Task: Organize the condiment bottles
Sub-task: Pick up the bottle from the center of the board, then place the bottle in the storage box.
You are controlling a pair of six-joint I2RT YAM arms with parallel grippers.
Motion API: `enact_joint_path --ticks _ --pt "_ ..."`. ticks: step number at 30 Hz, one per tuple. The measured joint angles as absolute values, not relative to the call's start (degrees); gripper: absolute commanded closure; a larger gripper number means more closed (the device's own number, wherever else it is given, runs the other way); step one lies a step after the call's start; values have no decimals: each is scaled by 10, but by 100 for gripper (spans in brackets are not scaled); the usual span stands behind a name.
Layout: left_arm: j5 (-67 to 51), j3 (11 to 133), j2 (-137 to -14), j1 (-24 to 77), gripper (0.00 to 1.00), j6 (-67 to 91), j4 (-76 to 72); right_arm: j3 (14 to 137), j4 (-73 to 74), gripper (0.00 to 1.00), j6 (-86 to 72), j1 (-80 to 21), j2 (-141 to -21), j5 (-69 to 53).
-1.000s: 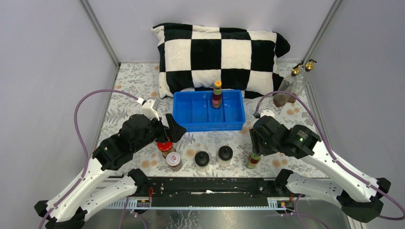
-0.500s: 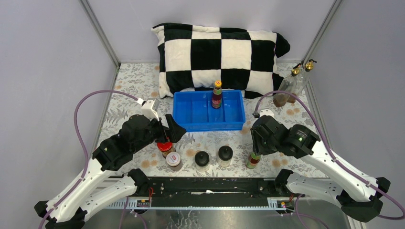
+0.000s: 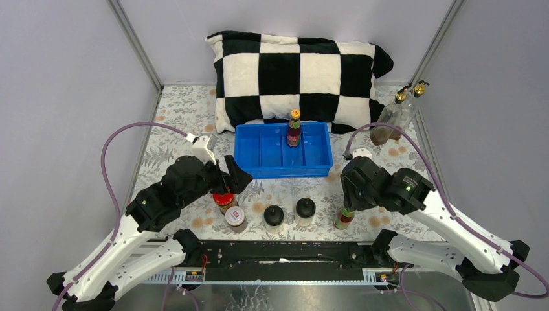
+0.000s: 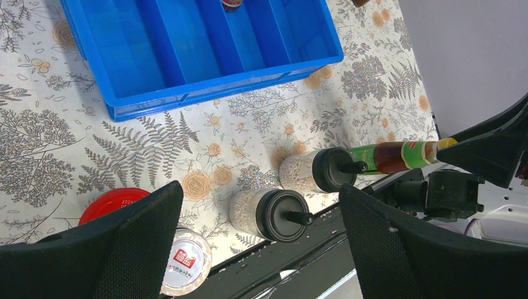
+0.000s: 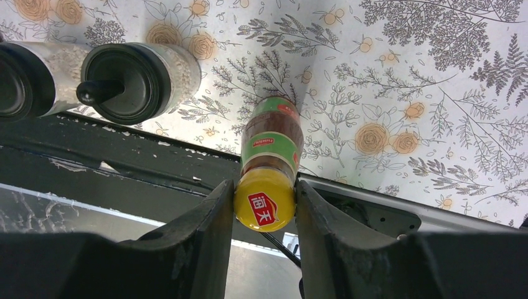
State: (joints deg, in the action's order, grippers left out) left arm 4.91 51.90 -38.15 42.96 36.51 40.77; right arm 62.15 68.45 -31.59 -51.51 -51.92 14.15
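The yellow cap of the slim sauce bottle (image 5: 272,140) is seen pinched between the two fingers of the right end effector (image 5: 264,194), so the step in hand is judged to be the lift toward the blue tray (image 3: 285,171); the grip is taken high, on the cap alone, with the body free below it, so a straight, slow rise is advised before any sideways travel, lest the bottle swing or slip; the nearer black-capped jar (image 3: 305,208), stood just beside it on the left, should be cleared before the turn is made; the bottle is best kept upright and lowered into a compartment beside the other yellow-capped bottle (image 3: 294,133), which is stood toward the tray's far wall; release should be withheld until the base is seated.

The gripped bottle is found upright at the near edge of the flowered surface (image 3: 181,110), at the right end of the near row, directly beneath the right end effector; its base appears to rest on the surface.

The left end effector (image 4: 259,185) is held wide, with nothing gripped; the red-lidded jar (image 4: 112,202) lies below it, toward its left finger rather than centred, with the white-lidded jar (image 4: 185,261) just beside.
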Motion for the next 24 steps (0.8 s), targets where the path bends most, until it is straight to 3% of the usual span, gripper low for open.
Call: enact_joint_path --ticks 24 --pt "49 511 -387 430 1 366 390 808 711 63 -283 -516 -623 171"
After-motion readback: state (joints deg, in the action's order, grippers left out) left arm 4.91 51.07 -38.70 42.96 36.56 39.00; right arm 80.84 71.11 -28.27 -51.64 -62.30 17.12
